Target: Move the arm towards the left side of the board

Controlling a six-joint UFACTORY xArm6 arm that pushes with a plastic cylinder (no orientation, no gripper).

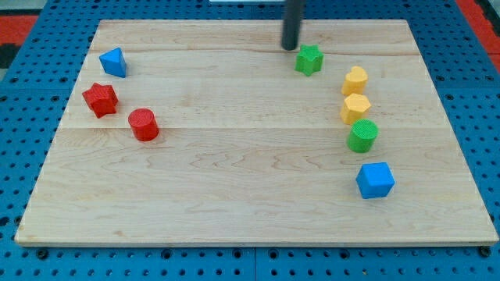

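My tip (290, 47) is at the view's top, right of centre, just left of and slightly above the green star block (309, 59); whether they touch I cannot tell. On the view's left lie a blue block (113, 62), a red star block (100, 99) and a red cylinder (144, 125). They are far to the left of my tip. The wooden board (250, 195) carries all blocks.
On the view's right, a column runs down: a yellow block (355, 80), a yellow hexagon block (355, 108), a green cylinder (362, 136) and a blue cube (375, 180). Blue pegboard (23, 117) surrounds the board.
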